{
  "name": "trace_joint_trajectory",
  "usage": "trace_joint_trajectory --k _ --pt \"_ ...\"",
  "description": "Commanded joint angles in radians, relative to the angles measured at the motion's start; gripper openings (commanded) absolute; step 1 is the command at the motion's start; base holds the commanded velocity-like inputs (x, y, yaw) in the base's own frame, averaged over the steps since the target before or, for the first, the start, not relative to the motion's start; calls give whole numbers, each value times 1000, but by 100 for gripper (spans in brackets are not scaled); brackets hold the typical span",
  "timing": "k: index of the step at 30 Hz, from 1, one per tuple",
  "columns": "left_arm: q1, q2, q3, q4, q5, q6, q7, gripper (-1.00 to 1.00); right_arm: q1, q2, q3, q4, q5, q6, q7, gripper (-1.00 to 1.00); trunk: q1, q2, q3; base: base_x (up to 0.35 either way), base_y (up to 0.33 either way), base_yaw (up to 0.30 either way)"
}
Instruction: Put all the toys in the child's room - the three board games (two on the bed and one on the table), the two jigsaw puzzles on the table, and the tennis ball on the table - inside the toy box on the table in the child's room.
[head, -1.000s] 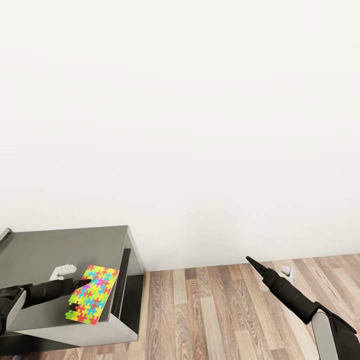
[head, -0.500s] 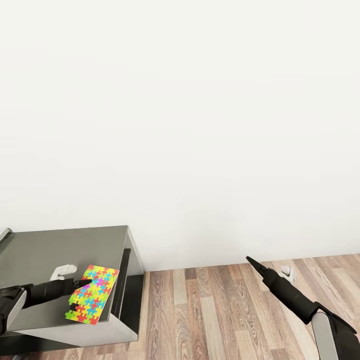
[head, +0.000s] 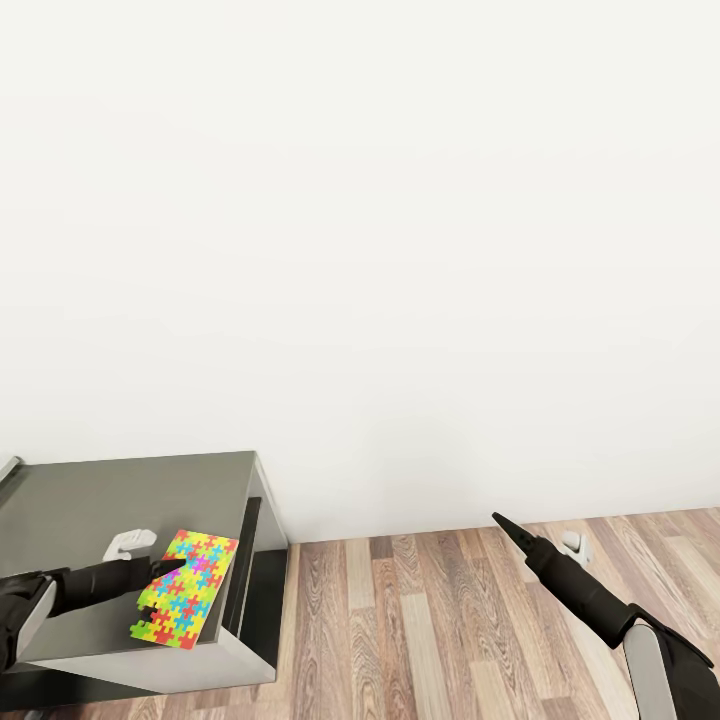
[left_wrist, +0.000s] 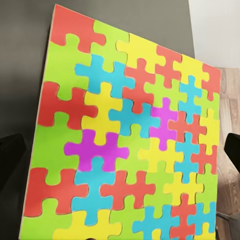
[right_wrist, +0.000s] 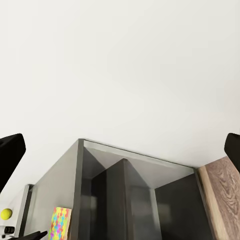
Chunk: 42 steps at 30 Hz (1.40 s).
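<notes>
Nothing has shifted over the last second: the left gripper (head: 172, 573) still rests at the jigsaw puzzle (head: 185, 600), which lies flat near the dark table's (head: 120, 495) right edge. Its jaws stand wide on either side of the puzzle, not yet closed. The right gripper (head: 497, 520) hangs over the floor (head: 420, 620), jaws wide and empty. The pickup seems stalled

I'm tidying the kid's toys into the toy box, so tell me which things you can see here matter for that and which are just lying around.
Part of the job:
- jigsaw puzzle, lying on the table
- tennis ball
- left gripper, at the puzzle's edge

Just lying about:
- nothing that I can make out
</notes>
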Motion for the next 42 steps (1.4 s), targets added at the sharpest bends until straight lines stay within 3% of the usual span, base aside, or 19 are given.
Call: trace_joint_trajectory --k 1,19,25,33,42 --pt "-1 -1 4 0 1 10 -4 100 -1 1 -2 0 -2 6 2 100 1 -2 -2 0 0 0" --pt "-1 -5 4 0 1 10 -3 100 -1 1 -3 0 -2 6 2 100 1 -2 -2 0 0 0" --pt "-1 -38 4 0 -1 11 -3 100 -1 1 -2 0 -2 6 2 100 1 -2 -2 0 0 0" --pt "-1 -49 4 1 -38 12 -1 100 -1 1 -3 2 -2 6 1 100 1 -2 -2 0 0 0" --pt "-1 -51 4 0 -44 12 -2 100 -1 1 -3 3 -2 6 1 100 1 -2 -2 0 0 0"
